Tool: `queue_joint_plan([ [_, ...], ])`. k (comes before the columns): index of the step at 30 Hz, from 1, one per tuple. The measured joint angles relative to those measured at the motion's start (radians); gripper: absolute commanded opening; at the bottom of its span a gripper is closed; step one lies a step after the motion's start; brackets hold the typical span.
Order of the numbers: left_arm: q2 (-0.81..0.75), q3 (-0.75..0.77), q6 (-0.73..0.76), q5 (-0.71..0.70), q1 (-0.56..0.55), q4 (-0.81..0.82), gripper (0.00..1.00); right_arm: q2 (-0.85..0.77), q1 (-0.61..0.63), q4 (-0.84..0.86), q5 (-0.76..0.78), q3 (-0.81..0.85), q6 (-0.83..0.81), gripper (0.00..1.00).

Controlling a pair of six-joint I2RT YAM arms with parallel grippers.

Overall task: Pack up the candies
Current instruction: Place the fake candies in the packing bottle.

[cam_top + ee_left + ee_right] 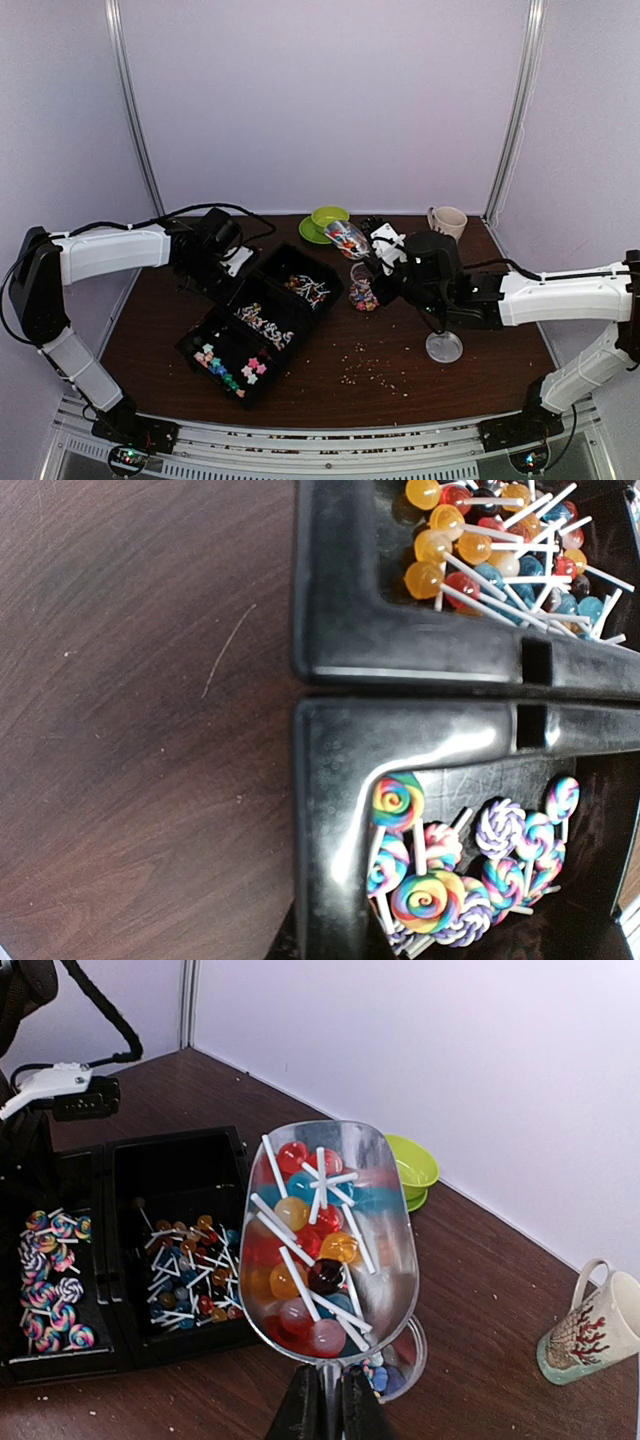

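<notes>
Pastel candies lie in the near compartment (228, 366) of a black three-part tray (190, 345) and in a clear cup (363, 292), which shows under the scoop in the right wrist view (400, 1365). My right gripper (325, 1412) is shut on the handle of a clear scoop (335, 1250). The scoop is full of ball lollipops and is held above the cup, right of the tray. My left gripper (228, 262) is at the tray's far left rim (340, 780). Its fingers just show at the bottom edge of the left wrist view.
The tray's far compartment holds ball lollipops (185, 1270) and the middle one swirl lollipops (450, 880). A green bowl (325, 222) and a mug (447, 220) stand at the back. A clear lid (444, 347) and pale crumbs (365, 368) lie on the brown table.
</notes>
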Motion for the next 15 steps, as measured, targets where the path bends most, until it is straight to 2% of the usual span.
queue_joint_plan([
  [9,0.0,0.0,0.0,-0.001,0.002,0.0,0.0,-0.124,-0.037,-0.233,0.049,-0.006,0.024,0.0],
  [15,0.0,0.0,0.0,-0.001,0.002,0.0,0.0,-0.108,-0.056,-0.42,0.08,0.044,0.041,0.0],
])
